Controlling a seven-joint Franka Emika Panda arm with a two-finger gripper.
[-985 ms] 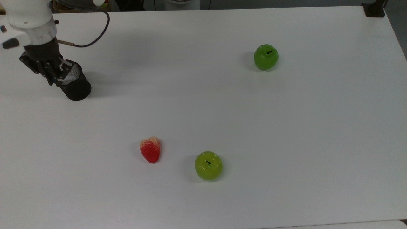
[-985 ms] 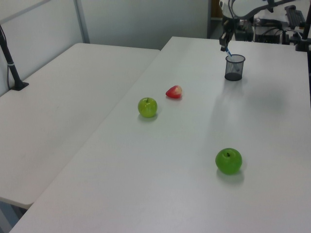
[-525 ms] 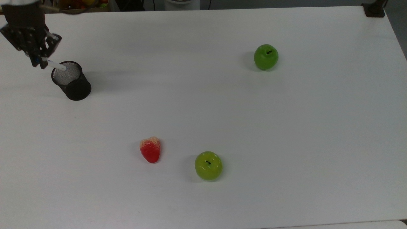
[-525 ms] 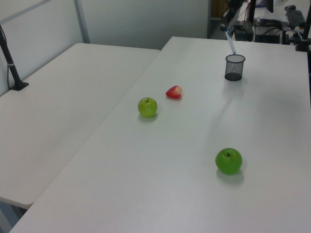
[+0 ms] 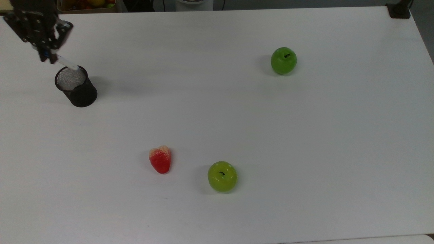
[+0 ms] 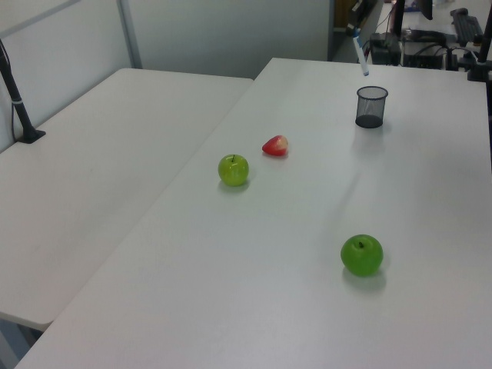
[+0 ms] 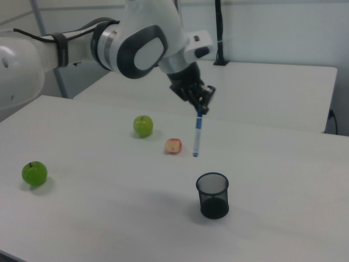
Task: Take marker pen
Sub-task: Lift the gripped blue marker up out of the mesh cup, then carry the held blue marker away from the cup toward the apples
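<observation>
White table (image 5: 217, 112) fills your top view; at its upper left the gripper (image 5: 47, 56) pinches the marker (image 7: 197, 134) by its blue cap, barrel hanging clear above the black mesh cup (image 7: 212, 195). You see two apples and a strawberry (image 5: 160, 159) elsewhere.

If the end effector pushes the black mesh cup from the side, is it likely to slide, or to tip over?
The black mesh cup would probably slide first: the white table looks smooth, and the cup stands on a flat base. It looks empty and thin-walled, so likely light. A push near its rim might tip it, since it is taller than wide.
</observation>
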